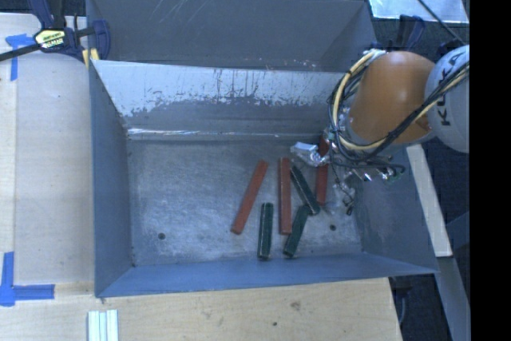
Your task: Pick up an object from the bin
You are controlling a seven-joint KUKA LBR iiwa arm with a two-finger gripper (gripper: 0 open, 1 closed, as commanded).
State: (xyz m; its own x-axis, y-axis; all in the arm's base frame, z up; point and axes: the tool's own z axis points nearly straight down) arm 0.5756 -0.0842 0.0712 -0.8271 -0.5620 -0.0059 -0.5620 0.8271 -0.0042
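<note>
Camera view.

Container: one grey metal bin (112, 172), open at the top, with sloping walls and a flat, scuffed floor. All its contents lie in the right half of the floor. The left half holds nothing loose.

Contents: six slim stick-shaped pieces, like pens or crayons, lying flat in a loose cluster.

Red, three:
- left red stick (250, 197), tilted, upper end leaning to the right, set apart from the others.
- middle red stick (285, 196), nearly upright in the view.
- rightmost red stick (321, 181), nearly upright, its upper end hidden under the robot's wrist.

Dark green, three:
- left green stick (265, 231), upright in the view, just beside the lower end of the middle red stick, near the front wall.
- lower right green stick (295, 230), slightly tilted, near the front wall.
- slanted green stick (304, 189), lying diagonally between the middle and rightmost red sticks, its lower end meeting the top of the lower right green stick.

Robot: the gripper (342, 181) is low in the bin's right rear corner, at the right edge of the cluster, just beside and partly over the rightmost red stick. Whether it is open or closed cannot be told. Above it sit the orange cover (391, 104) and looped cables (345, 96).
</note>
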